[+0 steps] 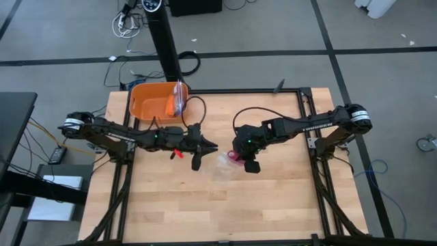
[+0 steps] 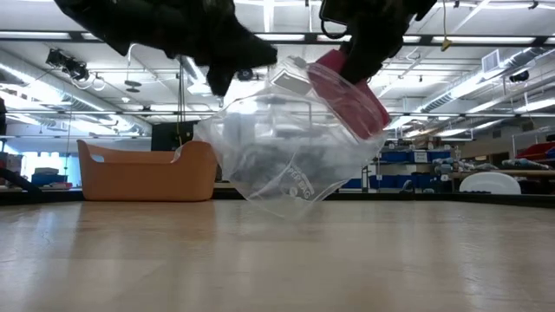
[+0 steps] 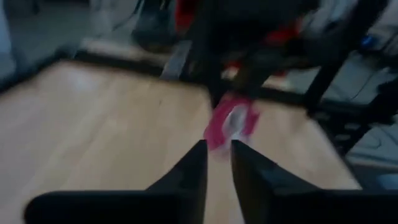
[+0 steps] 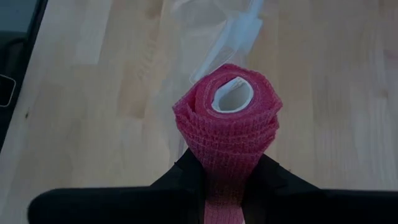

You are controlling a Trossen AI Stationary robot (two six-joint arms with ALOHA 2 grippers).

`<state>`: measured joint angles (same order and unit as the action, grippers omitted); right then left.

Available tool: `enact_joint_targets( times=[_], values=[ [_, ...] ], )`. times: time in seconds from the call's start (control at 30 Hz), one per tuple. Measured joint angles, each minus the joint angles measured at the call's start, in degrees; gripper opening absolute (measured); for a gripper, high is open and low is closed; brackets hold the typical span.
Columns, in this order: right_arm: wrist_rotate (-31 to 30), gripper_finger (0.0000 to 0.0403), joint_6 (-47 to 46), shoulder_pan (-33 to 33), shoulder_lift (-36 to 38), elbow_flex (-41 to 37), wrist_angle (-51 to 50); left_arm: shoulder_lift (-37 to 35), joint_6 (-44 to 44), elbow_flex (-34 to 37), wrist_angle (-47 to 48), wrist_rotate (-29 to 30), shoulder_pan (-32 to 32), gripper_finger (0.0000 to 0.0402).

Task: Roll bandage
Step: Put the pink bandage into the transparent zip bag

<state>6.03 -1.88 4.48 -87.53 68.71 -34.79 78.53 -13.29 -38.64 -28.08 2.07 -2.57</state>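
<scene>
High view | right gripper (image 1: 238,156) pinching bandage (image 1: 233,156) | left gripper (image 1: 213,146) alongside

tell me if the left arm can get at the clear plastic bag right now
Probably yes. The clear crinkled plastic bag hangs just beyond the left pincer, with nothing between them. The right pincer, shut on the magenta-pink rolled cloth bandage, sits at the bag's far side.

An orange tub (image 1: 151,100) sits at the table's (image 1: 273,205) far edge, apparently holding something.
</scene>
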Motion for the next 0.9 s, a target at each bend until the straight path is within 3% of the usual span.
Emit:
enact_joint_targets(
  times=[0.2,0.33,0.53,0.73,0.9],
  values=[
    [-1.0,0.006,0.1,0.7,0.0,0.0,0.0,0.2,-2.7,-2.5,4.4,-4.1,0.2,0.0155],
    [-1.5,0.006,0.2,0.7,0.0,0.1,0.1,0.2,-3.5,-4.1,4.8,-6.3,-0.3,0.0178],
    [-2.0,0.0059,0.7,0.7,0.0,1.3,-0.7,1.8,-3.6,-7.3,12.2,-5.1,-0.5,0.0181],
    [-2.1,0.0059,1.3,0.7,0.0,2.3,-1.3,6.4,-3.5,-10.8,13.4,-7.1,-0.5,0.0181],
    [-2.1,0.0059,1.5,0.9,0.0,2.4,-2.6,7.3,-2.0,-11.9,13.3,-6.4,-0.5,0.0149]
  ],
)
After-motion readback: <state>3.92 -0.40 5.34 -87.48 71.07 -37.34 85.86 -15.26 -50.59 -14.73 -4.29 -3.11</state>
